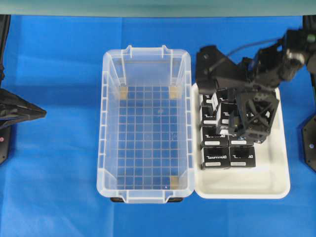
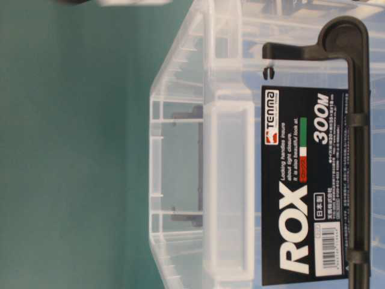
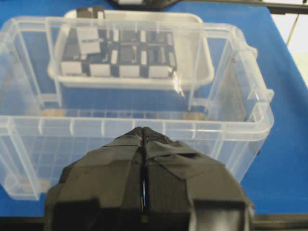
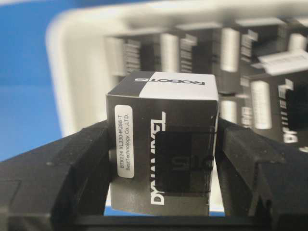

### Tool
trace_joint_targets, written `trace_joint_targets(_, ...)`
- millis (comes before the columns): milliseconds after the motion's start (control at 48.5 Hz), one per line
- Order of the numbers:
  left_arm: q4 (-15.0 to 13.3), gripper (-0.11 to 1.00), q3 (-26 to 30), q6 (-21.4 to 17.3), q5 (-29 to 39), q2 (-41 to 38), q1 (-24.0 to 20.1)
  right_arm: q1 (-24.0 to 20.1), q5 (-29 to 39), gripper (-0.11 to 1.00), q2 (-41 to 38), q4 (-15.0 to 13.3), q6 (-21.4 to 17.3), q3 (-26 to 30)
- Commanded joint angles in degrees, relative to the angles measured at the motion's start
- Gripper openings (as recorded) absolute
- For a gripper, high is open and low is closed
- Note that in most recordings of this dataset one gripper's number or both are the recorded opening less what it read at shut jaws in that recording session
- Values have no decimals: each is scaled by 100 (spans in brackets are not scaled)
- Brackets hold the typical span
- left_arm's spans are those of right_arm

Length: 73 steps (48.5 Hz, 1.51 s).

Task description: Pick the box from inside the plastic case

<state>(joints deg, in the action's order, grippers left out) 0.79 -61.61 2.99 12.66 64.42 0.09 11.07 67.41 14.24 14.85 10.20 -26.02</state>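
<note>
The plastic case (image 1: 146, 123) is the landmark: a tall, clear rectangular bin with moulded rim handles and a grid-patterned floor, resting on a blue cloth (image 1: 54, 163). A black paper label (image 2: 304, 186) with white "ROX" lettering is stuck to its short end wall.

Just right of the case lies a shallow white tray (image 1: 247, 185) with rounded corners, holding matte black cartons (image 1: 228, 157) with white label strips, packed in rows.

The right gripper (image 4: 163, 159) hangs over the tray, beside the case's right wall. Its dark, broad fingers (image 4: 72, 163) are clamped on the two sides of the box (image 4: 162, 144), a small black carton with sharp edges, a white top panel and a narrow white sticker. The box is held above the tray cartons, outside the case.

The left gripper (image 3: 143, 168) sits to the left of the case, its tape-wrapped, wrinkled black fingers pressed together with nothing between them.
</note>
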Motion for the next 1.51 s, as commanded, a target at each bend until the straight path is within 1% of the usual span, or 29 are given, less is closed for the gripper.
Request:
trace_joint_targets(0,18,-7,70,-9,-26,-53,-18,-149,-483,65,18,-281,9,-439)
trace_joint_targets(83,9,-7,70,0,-35,-62,-18,-237,-923,65,-26,-466,9,-721)
trace_joint_targets(144,18,-7,70,0,-44,-62,-18,-264,-1143,65,-62,-527,18,-853)
trace_joint_targets(392,18,-7,88,0,-53,-62,-18,-308,-1529,64,-246,-642,44,-1143)
trace_joint_targets(516,18,-7,88,0,-62,-62,-18,-308,-1679,64,-343,-642,53,-1230)
trace_joint_targets(681,18,-7,88,0,-62,-62,-18,-316,-1793,64,-413,-642,53,-1318)
trace_joint_targets(949,18,-7,88,9,-62,-62,-18,-316,-1723,64,-422,-642,9,-1345)
trace_joint_targets(1115,18,-7,88,0,-70,-70,-18,-360,-1723,62,-422,-642,0,-1318)
trace_joint_targets(1342,18,-7,79,0,-62,-79,-18,-369,-1749,62,-396,-642,-185,-1274)
trace_joint_targets(1383,18,-7,79,0,-62,-70,-18,-360,-1740,65,-387,-642,-211,-1266)
trace_joint_targets(1486,18,-7,79,0,-70,-79,-18,-396,-1749,88,-316,-642,-193,-1230)
